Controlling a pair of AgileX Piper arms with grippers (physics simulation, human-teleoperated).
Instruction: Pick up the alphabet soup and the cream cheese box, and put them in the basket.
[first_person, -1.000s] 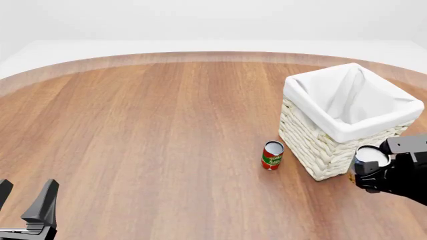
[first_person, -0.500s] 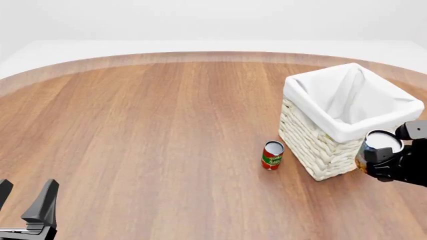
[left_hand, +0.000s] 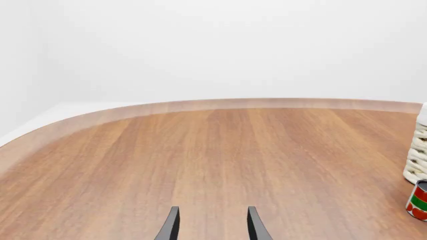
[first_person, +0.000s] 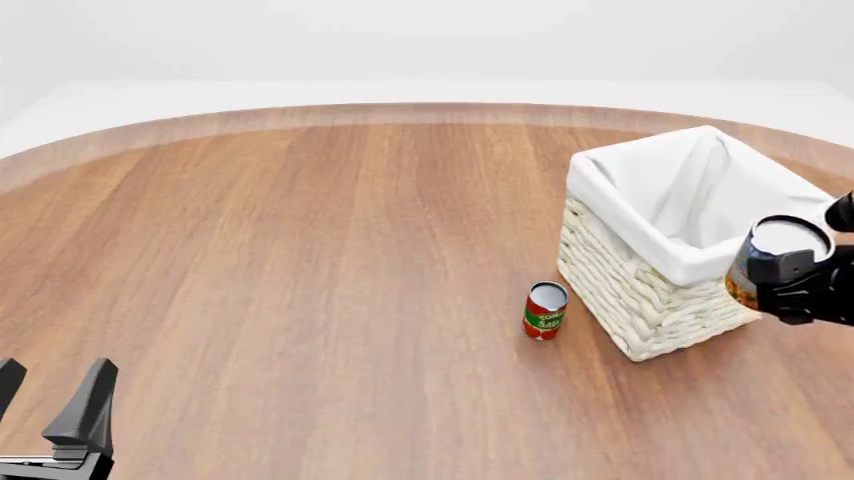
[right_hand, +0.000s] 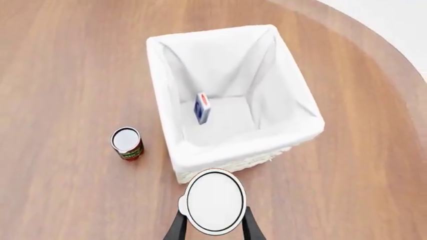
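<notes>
Near the right edge of the brown wooden surface (first_person: 294, 260), the right hand (first_person: 787, 280) has its two dark fingers closed on the sides of the alphabet soup (first_person: 774, 262), a short can with a yellow-orange label and silvery-white top, and holds it upright and clear of the wood. The can hangs just outside the near right side of the large square cream wicker basket with white cloth lining (first_person: 641, 300), about level with the folded rim. In the right wrist view the can's round lid (right_hand: 215, 201) sits between the fingers, just short of the basket's near wall (right_hand: 220, 162), with the open mouth lying straight ahead along the line the hand points. The small white and blue cream cheese box (right_hand: 202, 108) already stands on edge inside, toward the far left part of the lined floor, so the near part is free. The coming move, as I judge it, is a short carry forward over the rim before letting go. A small red can with a green label (first_person: 543, 310) stands beside the basket's left near corner, out of that path. The left hand (first_person: 54, 415) rests open and empty at the near left corner, well apart.
</notes>
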